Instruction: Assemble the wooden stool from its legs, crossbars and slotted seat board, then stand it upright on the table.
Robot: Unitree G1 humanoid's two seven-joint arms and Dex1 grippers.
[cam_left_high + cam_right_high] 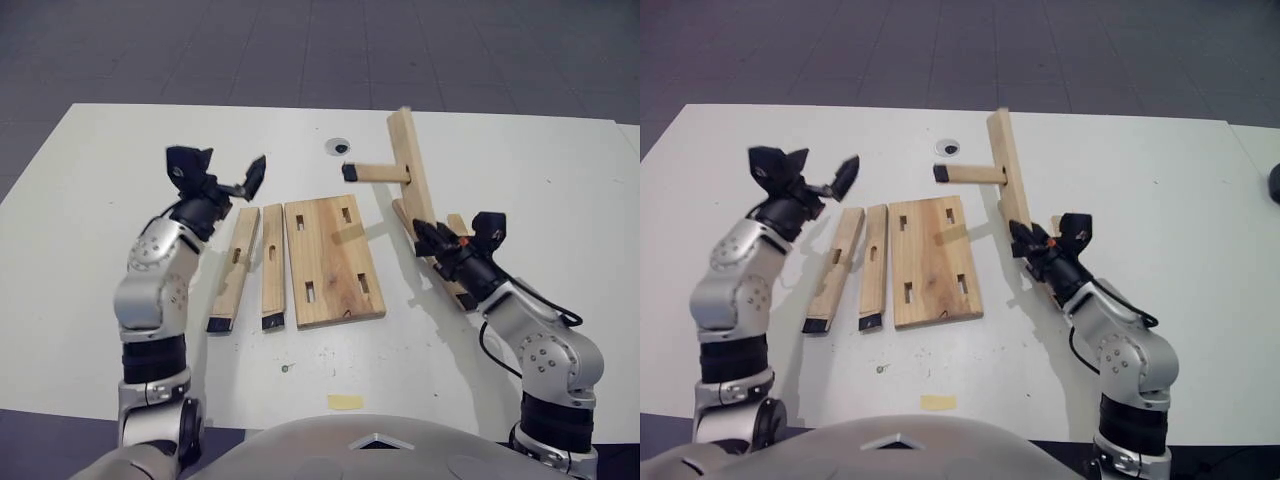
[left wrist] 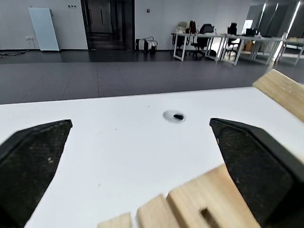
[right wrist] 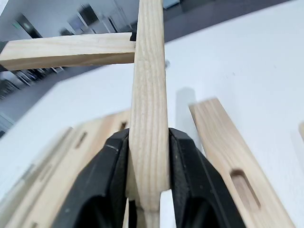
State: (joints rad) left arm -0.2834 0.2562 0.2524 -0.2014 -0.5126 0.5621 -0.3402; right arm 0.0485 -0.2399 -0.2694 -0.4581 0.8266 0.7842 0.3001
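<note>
The right hand (image 1: 458,235) is clamped on a tilted leg (image 1: 412,165) that carries a crossbar (image 1: 378,172). The left hand (image 1: 222,170) hangs above the bench (image 1: 520,180), fingers wide apart and empty.

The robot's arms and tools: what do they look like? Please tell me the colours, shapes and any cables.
Both arms, left arm and right arm, have rounded silver-grey joint housings with black segments. The left tool and right tool are black, each with two wedge-shaped fingers; the pads look rough. A thin black cable loops beside the right forearm; the right tool carries a small orange mark.
</note>
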